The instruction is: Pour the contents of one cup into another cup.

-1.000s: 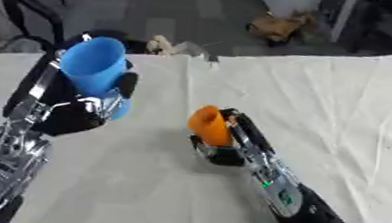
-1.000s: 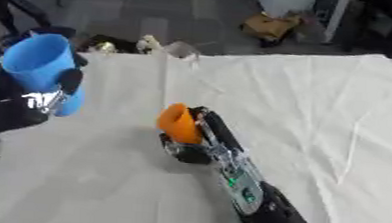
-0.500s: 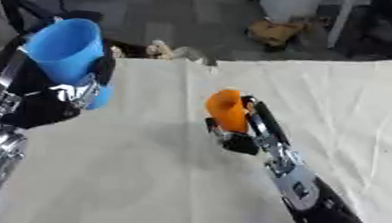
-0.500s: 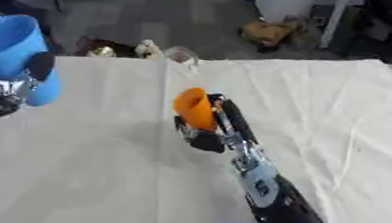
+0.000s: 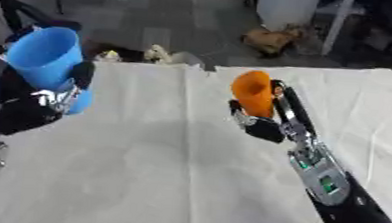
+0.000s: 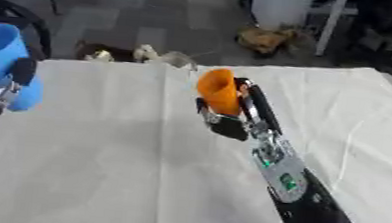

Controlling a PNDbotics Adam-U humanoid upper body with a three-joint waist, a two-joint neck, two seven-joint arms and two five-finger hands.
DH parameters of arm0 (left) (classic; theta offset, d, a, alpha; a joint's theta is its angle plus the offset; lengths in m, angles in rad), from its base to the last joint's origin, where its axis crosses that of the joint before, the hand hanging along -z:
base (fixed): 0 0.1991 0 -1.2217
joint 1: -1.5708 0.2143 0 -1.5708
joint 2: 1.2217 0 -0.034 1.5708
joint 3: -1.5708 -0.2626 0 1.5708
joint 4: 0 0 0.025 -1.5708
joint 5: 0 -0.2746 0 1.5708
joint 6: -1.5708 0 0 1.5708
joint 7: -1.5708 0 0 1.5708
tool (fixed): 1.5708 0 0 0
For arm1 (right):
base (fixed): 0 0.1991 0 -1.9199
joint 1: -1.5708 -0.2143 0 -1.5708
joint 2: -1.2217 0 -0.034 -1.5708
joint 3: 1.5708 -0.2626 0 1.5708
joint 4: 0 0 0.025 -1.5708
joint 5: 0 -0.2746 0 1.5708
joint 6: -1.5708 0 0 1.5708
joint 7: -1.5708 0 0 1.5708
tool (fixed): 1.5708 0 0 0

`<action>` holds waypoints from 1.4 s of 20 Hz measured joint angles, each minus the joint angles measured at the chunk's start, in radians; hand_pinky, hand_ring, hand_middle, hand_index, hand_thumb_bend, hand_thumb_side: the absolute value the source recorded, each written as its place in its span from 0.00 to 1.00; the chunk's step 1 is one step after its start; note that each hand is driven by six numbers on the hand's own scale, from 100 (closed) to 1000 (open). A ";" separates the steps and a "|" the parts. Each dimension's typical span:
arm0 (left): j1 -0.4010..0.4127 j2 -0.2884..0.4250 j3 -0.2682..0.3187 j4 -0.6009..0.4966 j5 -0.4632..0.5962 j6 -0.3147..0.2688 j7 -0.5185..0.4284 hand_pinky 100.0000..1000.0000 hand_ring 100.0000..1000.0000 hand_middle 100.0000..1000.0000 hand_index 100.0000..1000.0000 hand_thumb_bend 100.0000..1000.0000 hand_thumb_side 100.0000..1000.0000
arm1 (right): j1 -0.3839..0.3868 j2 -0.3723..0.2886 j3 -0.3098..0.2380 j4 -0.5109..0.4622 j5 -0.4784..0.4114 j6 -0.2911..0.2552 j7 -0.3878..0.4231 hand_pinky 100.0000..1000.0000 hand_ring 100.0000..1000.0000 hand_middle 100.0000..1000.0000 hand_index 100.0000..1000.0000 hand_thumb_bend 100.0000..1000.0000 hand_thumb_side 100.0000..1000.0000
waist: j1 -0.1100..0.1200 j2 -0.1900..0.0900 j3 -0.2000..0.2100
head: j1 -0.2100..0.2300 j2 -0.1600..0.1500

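Left hand point(image 5: 38, 106) was curled round the blue cup point(image 5: 45, 61) at upper left of the frame; right hand point(image 5: 265, 121) pinched the orange cup point(image 5: 253, 92) at centre, above the surface point(image 5: 159, 181). Both cups looked light, rigid and smooth; mid-wall holds seemed soundest.

Black right hand point(image 5: 264, 126) at frame centre, silver forearm block with small green marking lower right, black left hand point(image 5: 33, 108) with silver-white patches at left edge
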 measured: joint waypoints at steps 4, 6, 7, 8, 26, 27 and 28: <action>0.030 0.001 -0.001 0.030 -0.031 -0.004 -0.005 0.01 0.62 0.20 0.76 0.00 0.23 | -0.006 -0.046 -0.011 -0.032 -0.001 0.015 -0.001 0.87 0.54 0.26 0.61 0.00 0.15 | -0.012 0.000 -0.007 | 0.007 0.000; 0.045 0.001 -0.010 0.047 -0.050 -0.006 -0.013 0.01 0.63 0.20 0.75 0.00 0.23 | -0.015 -0.066 -0.014 -0.045 -0.001 0.021 -0.001 0.87 0.54 0.26 0.61 0.00 0.14 | -0.019 0.000 -0.011 | 0.012 0.000; 0.052 0.001 -0.017 0.060 -0.062 -0.008 -0.019 0.01 0.63 0.20 0.75 0.00 0.23 | -0.021 -0.077 -0.017 -0.053 -0.001 0.024 -0.001 0.87 0.54 0.26 0.61 0.00 0.15 | -0.024 0.000 -0.014 | 0.014 0.000; 0.057 0.000 -0.023 0.073 -0.075 -0.011 -0.026 0.01 0.64 0.19 0.74 0.00 0.23 | -0.026 -0.086 -0.017 -0.059 -0.001 0.025 0.000 0.86 0.54 0.26 0.61 0.00 0.15 | -0.028 0.000 -0.017 | 0.018 0.000; -0.037 -0.110 -0.168 0.291 -0.234 -0.112 -0.173 0.00 0.64 0.19 0.73 0.00 0.25 | -0.206 -0.057 0.081 -0.067 0.077 -0.025 0.125 0.85 0.56 0.27 0.61 0.00 0.06 | -0.073 0.000 -0.032 | 0.039 0.001; -0.043 -0.116 -0.173 0.297 -0.235 -0.116 -0.179 0.00 0.64 0.19 0.73 0.00 0.25 | -0.212 -0.050 0.088 -0.062 0.087 -0.031 0.134 0.85 0.56 0.27 0.61 0.00 0.06 | -0.074 0.000 -0.032 | 0.040 0.001; -0.047 -0.121 -0.178 0.303 -0.236 -0.120 -0.184 0.00 0.64 0.19 0.73 0.00 0.25 | -0.217 -0.044 0.093 -0.057 0.096 -0.038 0.143 0.85 0.56 0.27 0.61 0.00 0.05 | -0.075 0.000 -0.031 | 0.040 0.001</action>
